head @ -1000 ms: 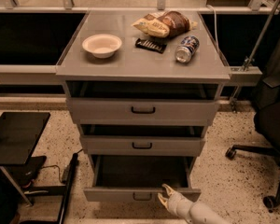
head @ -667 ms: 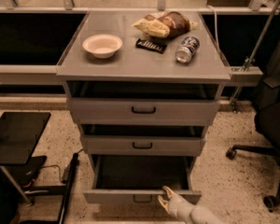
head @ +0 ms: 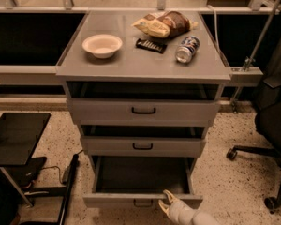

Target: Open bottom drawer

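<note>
End effector [head: 166, 201] is placed against the front panel of the bottom drawer [head: 110, 199], just right of its handle [head: 143, 203]. Whether anything is gripped cannot be told. The drawer is drawn partly out, its front running crosswise.

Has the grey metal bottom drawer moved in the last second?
Yes, slightly: the grey bottom drawer has slid further out from under the fixed middle drawer front, toward the camera, with the pale gripper at its front edge.

Bottom drawer [head: 112, 199]: grey metal, small black bar handle centred; lowest tier; pulled out, dark interior exposed. Gripper [head: 166, 201] at front panel, right of handle.
</note>
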`<act>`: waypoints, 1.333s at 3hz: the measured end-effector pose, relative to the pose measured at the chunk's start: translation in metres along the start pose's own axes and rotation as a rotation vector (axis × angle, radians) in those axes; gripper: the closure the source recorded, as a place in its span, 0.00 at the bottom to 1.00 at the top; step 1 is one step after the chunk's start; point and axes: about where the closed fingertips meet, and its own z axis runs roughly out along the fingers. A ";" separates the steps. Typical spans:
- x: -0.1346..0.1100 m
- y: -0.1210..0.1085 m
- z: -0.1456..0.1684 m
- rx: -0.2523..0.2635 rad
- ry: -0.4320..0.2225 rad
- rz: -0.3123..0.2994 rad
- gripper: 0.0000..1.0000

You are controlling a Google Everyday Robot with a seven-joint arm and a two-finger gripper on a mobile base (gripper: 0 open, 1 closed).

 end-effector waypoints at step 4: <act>0.003 0.015 -0.017 0.018 -0.002 0.033 1.00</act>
